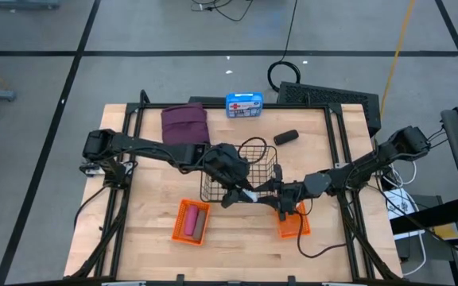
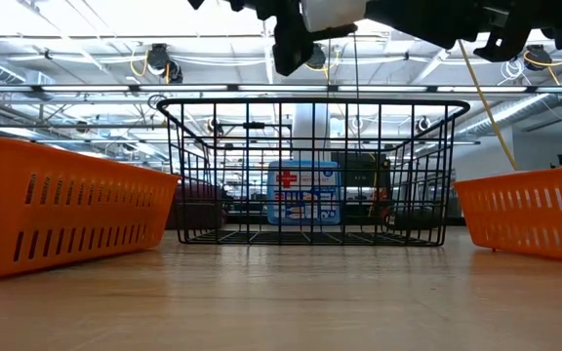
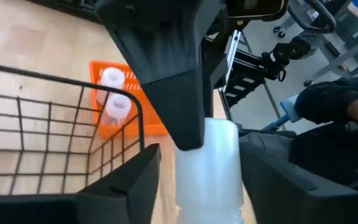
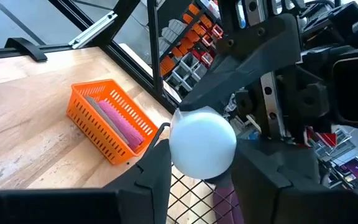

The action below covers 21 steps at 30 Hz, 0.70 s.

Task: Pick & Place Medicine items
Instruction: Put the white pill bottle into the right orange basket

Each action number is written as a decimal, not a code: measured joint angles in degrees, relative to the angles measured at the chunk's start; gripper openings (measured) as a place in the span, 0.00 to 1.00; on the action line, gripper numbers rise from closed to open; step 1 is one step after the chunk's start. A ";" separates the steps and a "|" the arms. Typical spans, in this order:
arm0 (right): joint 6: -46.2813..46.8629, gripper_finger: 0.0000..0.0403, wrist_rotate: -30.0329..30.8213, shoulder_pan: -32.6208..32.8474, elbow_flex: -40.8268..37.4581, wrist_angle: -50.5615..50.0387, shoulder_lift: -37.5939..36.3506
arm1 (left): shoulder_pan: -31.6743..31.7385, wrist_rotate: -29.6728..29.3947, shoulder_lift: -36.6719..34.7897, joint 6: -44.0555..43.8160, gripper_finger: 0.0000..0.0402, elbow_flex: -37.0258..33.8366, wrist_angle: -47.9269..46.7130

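We judge the job partly done, with a handover under way above the wooden surface [image 1: 237,246]. Starting with the largest item, the maroon pouch [image 1: 184,124] lies at the far side of the surface, outside every container, so it looks untouched; the black wire basket [image 1: 242,170] in the middle appears empty (its floor shows bare in the low view). The orange bin on the left [image 1: 191,221] holds a pink piece [image 1: 193,222], and the orange bin on the right [image 1: 291,220] holds two white bottles [image 3: 114,93], as the left wrist view shows. The dark-grey oblong piece [image 1: 285,137] rests alone near the far edge. A third white bottle [image 1: 250,195] hangs between the arms just beside the basket: the left gripper [image 1: 238,193] has its fingers around the bottle body, and the right gripper [image 1: 270,195] has its fingers either side of the bottle's rounded end; we cannot tell which one truly bears it. For writing, the blue box [image 1: 244,105] behind the basket carries a red cross and white print, too small to read.
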 joint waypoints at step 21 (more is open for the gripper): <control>-5.37 0.31 17.32 0.90 -6.57 14.25 -9.55 | 1.70 -18.14 -15.40 16.27 0.68 -16.79 28.60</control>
